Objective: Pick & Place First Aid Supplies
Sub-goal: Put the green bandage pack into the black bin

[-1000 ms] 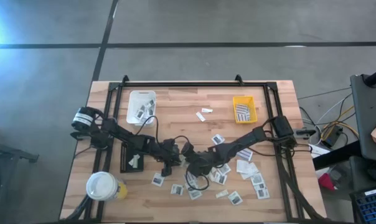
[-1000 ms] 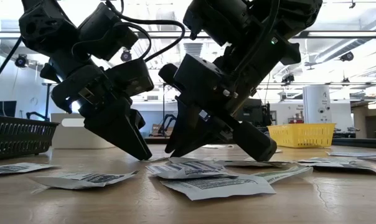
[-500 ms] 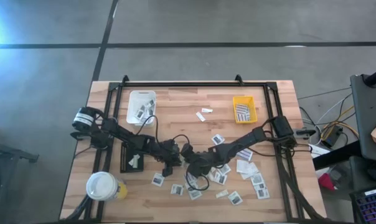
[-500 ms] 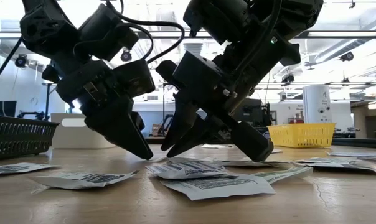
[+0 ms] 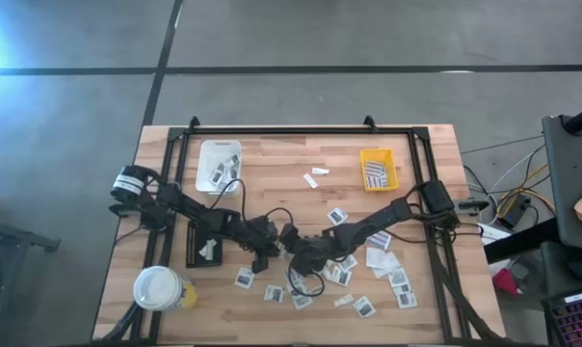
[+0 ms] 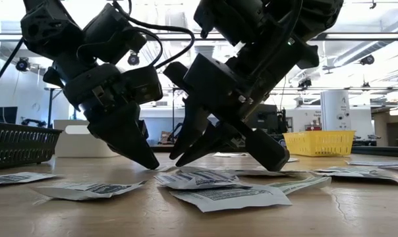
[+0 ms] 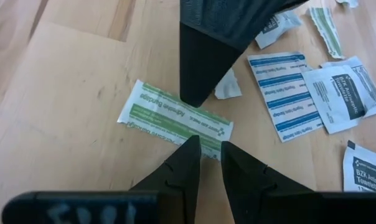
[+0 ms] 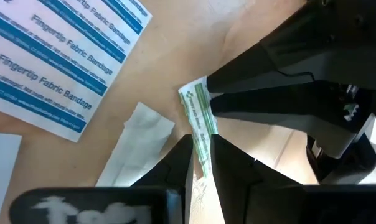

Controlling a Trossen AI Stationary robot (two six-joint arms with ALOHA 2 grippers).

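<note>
A white strip with green stripes (image 7: 175, 115) lies near the table's middle, and both grippers meet at it. My left gripper (image 7: 206, 149) is part open at the strip's one long edge. My right gripper (image 8: 202, 142) is part open over the same strip from the opposite side; one of its fingers (image 7: 197, 62) reaches the strip's other long edge. In the high view the two grippers (image 5: 275, 253) (image 5: 293, 253) stand tip to tip. Many white packets with dark print (image 5: 387, 270) lie flat around them, and blue-striped sheets (image 7: 284, 93) lie just beside. My left gripper is at the green-striped strip's long edge (image 7: 208, 138), toward one end, its two fingertips apart. The fingers slant down from the table's left. The strip seems to lie on the wood. My right gripper has the strip (image 8: 200, 124) running between its two fingertips, not yet caught, a short way from the end where the left fingers (image 8: 269, 84) meet it. Its fingers slant down from the table's right.
A white tray (image 5: 219, 166) with packets stands at the far left, a yellow tray (image 5: 378, 170) at the far right, a black tray (image 5: 206, 249) beside the left arm. A white-lidded yellow cup (image 5: 159, 289) sits at the near left. A small white scrap (image 7: 227, 87) lies beside the strip.
My left gripper has rolled a little about the line it points along while staying in place at the strip. The strip and the packets around it lie where they were.
</note>
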